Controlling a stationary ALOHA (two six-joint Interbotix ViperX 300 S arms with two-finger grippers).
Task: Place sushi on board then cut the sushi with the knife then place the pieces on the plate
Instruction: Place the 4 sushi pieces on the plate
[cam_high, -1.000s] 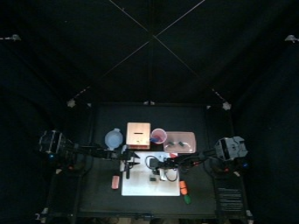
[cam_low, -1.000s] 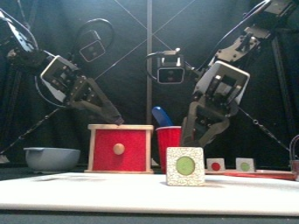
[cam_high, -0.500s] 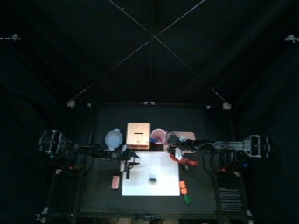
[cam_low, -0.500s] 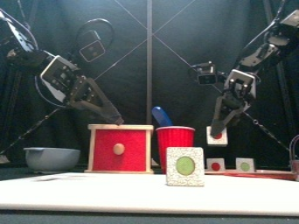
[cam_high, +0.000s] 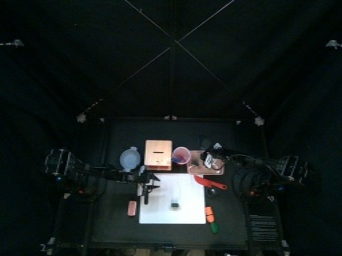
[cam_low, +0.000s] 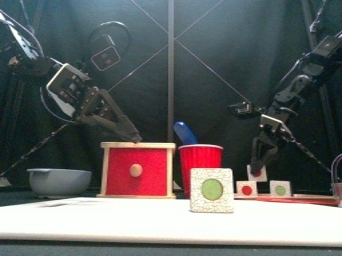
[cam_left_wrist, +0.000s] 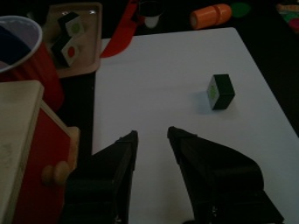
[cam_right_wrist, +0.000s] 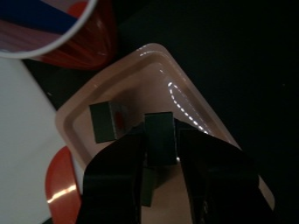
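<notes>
- The job looks close to its end: the cut bits are going onto the pink plate (cam_right_wrist: 128, 83)
- The right gripper (cam_low: 258, 168) hangs low over the plate, and its two jaws squeeze one sushi piece (cam_right_wrist: 158, 138) between them
- Two other pieces (cam_right_wrist: 103, 121) already lie on the plate, just beside the one being held
- The last piece (cam_left_wrist: 221, 91) stands alone on the white board (cam_left_wrist: 163, 79), well apart from the plate
- The left gripper (cam_left_wrist: 152, 133) hovers over the board with its jaws apart and nothing in them
- What looks like the red knife (cam_high: 211, 182) lies beside the board, between it and the plate
- Next, I think the right gripper should go down a little more, then open its jaws so the sushi piece sits flat on a bare spot of the plate
- It should then lift straight up, so it does not bump the other two pieces
- After that, only the last piece on the board is left to fetch and bring over
</notes>
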